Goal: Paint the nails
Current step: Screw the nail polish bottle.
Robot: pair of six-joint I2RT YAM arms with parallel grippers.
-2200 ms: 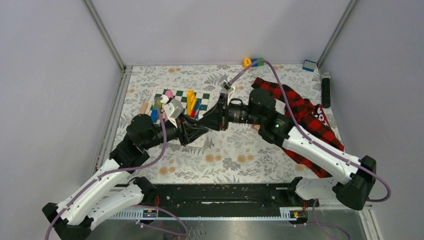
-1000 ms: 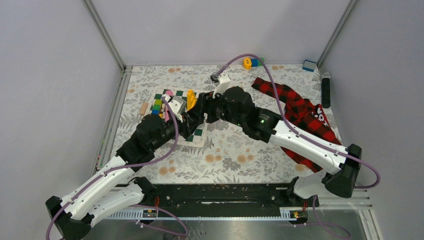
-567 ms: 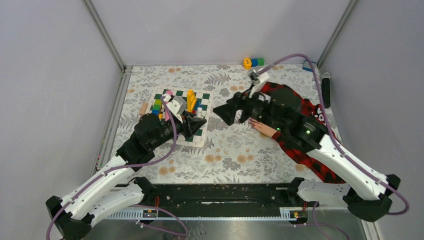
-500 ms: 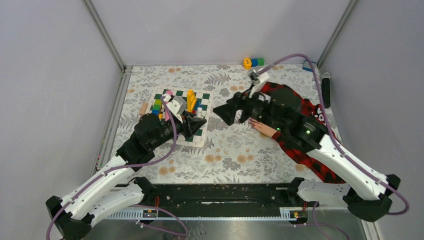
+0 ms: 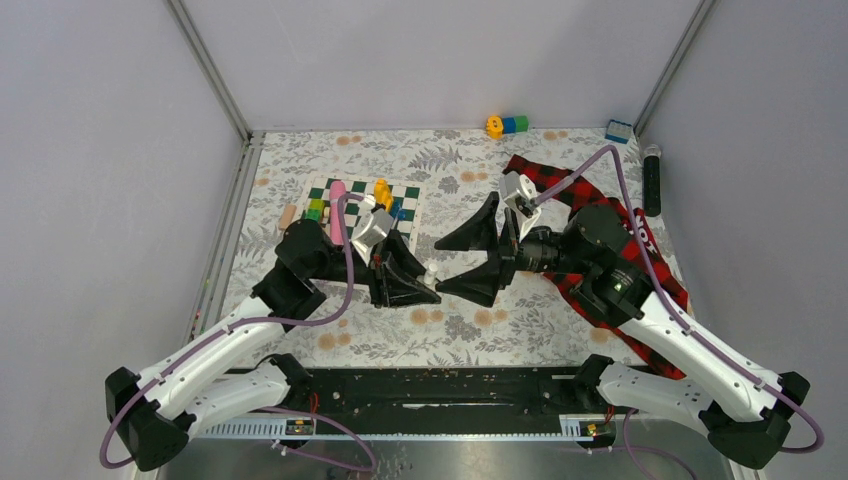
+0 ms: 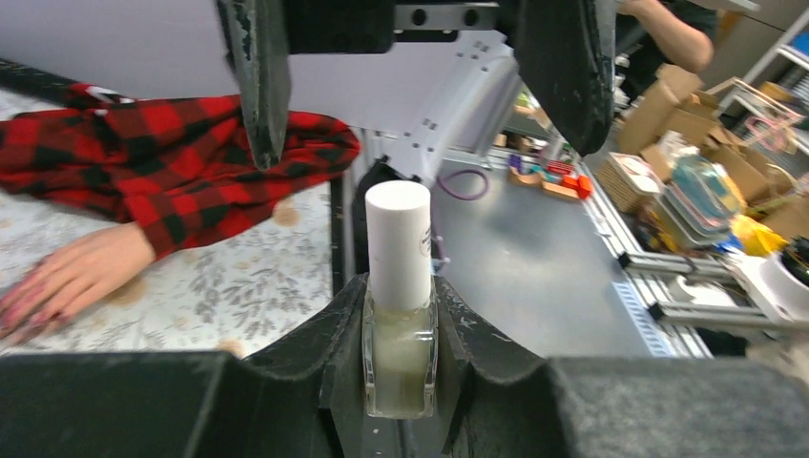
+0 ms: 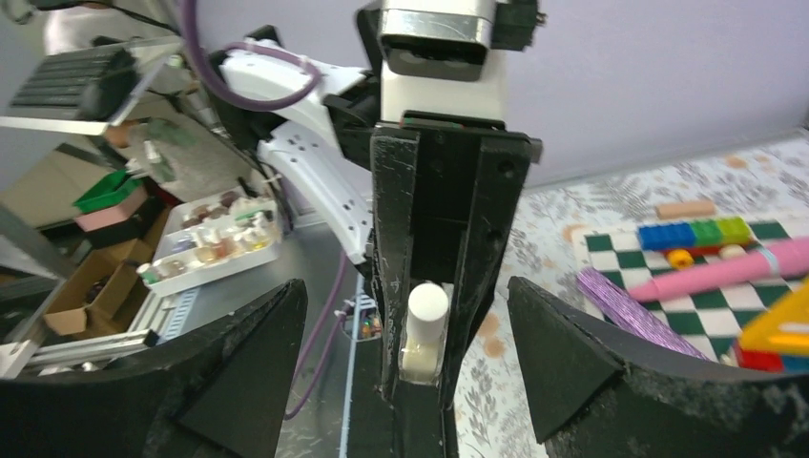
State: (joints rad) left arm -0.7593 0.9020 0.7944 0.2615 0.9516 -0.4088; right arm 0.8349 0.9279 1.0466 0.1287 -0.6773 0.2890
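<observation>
Left tool (image 5: 425,285) squeezing polish bottle (image 6: 398,315); right tool (image 5: 440,267) spread wide, tips just beside bottle's white cap (image 6: 398,224); dummy hand (image 6: 72,279) nearby

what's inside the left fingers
a small polish bottle with a white cap, clamped by its glass body between the left fingers; its gripped sides are covered by them
</observation>
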